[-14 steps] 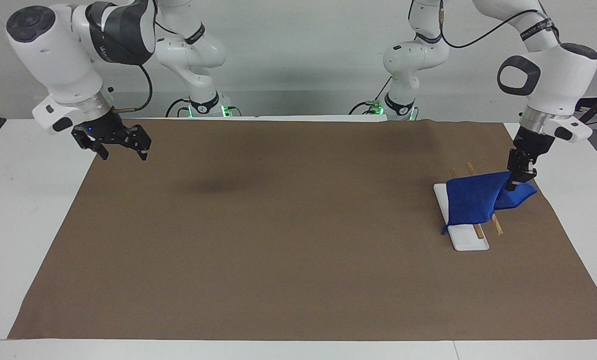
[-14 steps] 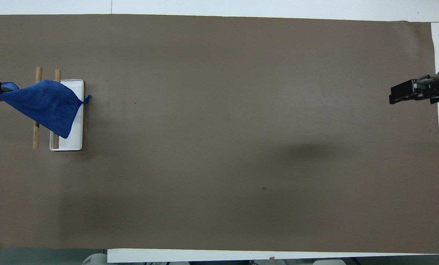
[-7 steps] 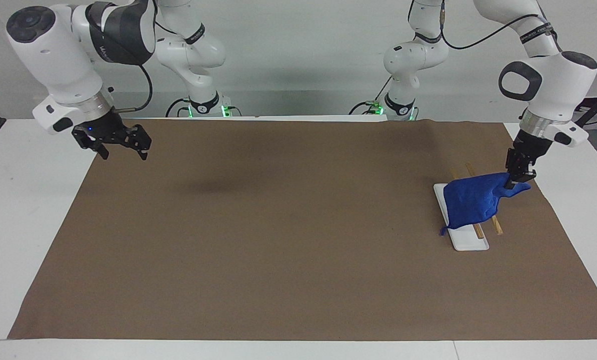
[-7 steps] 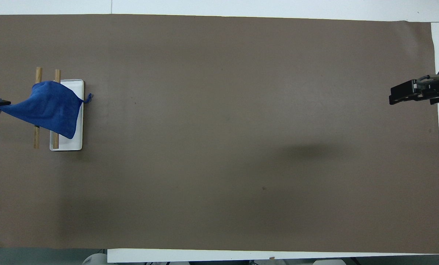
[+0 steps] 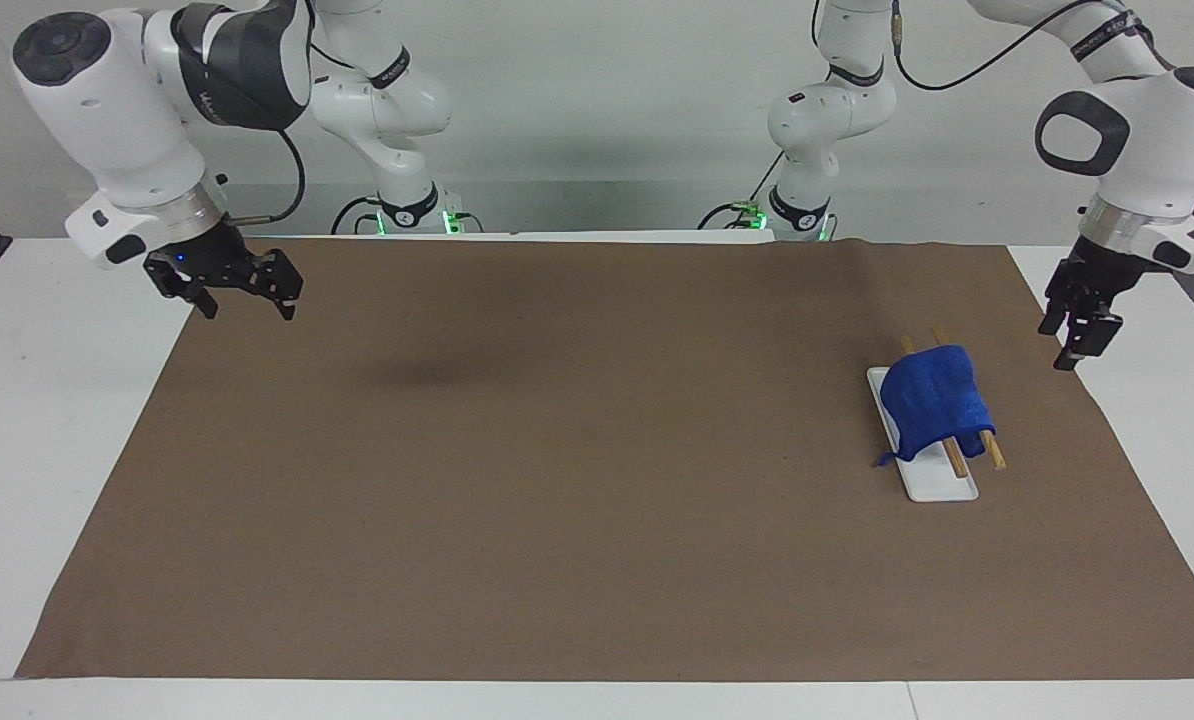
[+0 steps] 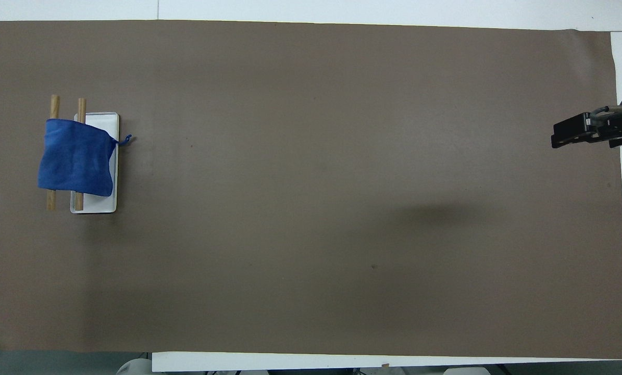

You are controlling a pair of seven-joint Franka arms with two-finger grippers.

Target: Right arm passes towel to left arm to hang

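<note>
I'm seeing the towel [image 5: 934, 401] lying draped over two wooden bars [image 5: 994, 455] on a white base [image 5: 940, 486]. My left hand [image 5: 1075, 339] is hanging spread over the surface's edge, holding nothing; my right hand [image 5: 247, 297] is waiting, spread.

Towel [image 5: 932, 400]: plain royal blue. Rods [image 5: 993, 455]: light wood. Tray [image 5: 942, 488]: white. Mat [image 5: 577, 480]: plain brown. Desk [image 5: 47, 380]: white. Both claws black.
</note>
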